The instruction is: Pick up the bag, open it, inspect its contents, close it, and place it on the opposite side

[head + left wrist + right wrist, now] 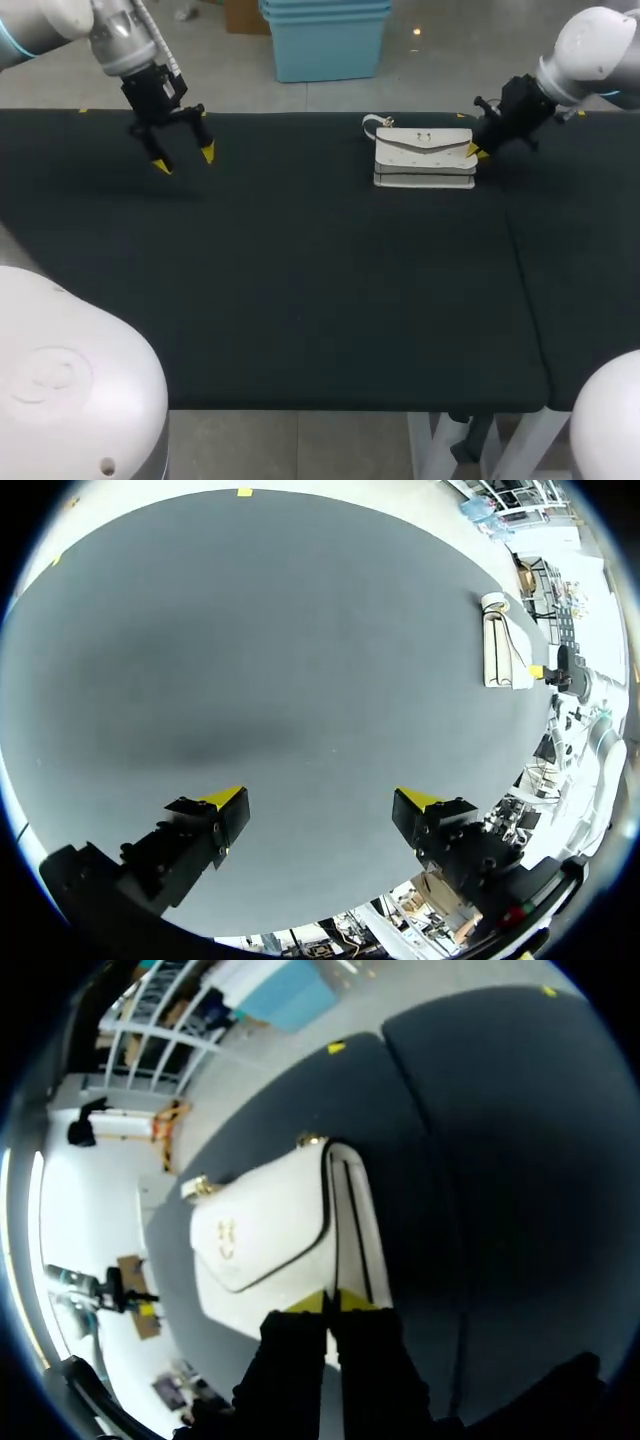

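Both right fingers (pixel 312 1303) closed, yellow tips together right at the right end of the bag (pixel 423 158), on the seam under its flap (pixel 265 1235). Can't tell if they pinch any of it. Bag lies flat, far right on the worktop (pixel 300 290). Looks light, semi-stiff, smooth skin, so probably slippery. Flap edge is thin; I'd grip the body across its end. Left fingers (pixel 225 800) spread open above the worktop, far left, well apart from bag.

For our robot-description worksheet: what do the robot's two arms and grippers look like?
The left arm and right arm have rounded white shells, the left with a silver-grey wrist section. The left gripper and right gripper are black, with yellow-tipped fingers.
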{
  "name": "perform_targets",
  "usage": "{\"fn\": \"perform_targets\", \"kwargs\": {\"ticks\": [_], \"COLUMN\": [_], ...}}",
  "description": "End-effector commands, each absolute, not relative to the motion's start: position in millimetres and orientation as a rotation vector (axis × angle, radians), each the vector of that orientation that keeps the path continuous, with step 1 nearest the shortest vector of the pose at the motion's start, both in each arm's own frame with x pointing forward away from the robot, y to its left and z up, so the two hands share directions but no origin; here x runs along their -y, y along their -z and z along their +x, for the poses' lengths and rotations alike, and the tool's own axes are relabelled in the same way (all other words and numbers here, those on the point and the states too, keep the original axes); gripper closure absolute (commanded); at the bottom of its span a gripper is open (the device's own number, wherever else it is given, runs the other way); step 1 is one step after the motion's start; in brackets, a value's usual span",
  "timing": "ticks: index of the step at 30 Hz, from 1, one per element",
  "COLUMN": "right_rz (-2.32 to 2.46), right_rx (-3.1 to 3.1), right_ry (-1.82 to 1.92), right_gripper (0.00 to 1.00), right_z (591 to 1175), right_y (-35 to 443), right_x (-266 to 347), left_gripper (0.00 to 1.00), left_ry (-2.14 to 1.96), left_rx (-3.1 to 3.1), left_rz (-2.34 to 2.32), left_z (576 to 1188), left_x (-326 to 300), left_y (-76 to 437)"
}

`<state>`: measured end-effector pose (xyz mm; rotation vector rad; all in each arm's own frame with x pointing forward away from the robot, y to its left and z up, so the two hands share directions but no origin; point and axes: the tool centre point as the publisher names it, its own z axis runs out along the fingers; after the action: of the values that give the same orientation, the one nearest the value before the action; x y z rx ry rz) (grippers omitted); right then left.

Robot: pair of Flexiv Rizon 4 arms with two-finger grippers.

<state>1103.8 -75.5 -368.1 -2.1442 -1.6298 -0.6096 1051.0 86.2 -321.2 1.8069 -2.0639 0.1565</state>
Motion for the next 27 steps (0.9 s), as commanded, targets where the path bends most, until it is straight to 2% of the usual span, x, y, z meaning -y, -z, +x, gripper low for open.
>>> {"fn": "perform_targets", "kwargs": {"ticks": [1, 6, 27], "right_rz": [-2.119, -2.043, -2.074], "right_rx": [1.627, 1.66, 1.649], "right_ry": [0.602, 0.615, 0.609], "right_gripper": [1.0, 1.0, 1.0], "right_z": [1112.5, 1117.1, 1120.6], "right_y": [364.8, 363.8, 365.2], "right_x": [104.5, 135.2, 141.6], "left_gripper": [0.0, 0.0, 0.0], "left_ry": [-0.135, -0.124, -0.08], "left_rx": [2.05, 2.046, 2.119], "left_rz": [1.794, 1.783, 1.861], "left_z": [1055.0, 1056.3, 1062.7], "left_x": [-96.2, -112.9, -132.1], "left_y": [318.5, 315.9, 309.2]}}
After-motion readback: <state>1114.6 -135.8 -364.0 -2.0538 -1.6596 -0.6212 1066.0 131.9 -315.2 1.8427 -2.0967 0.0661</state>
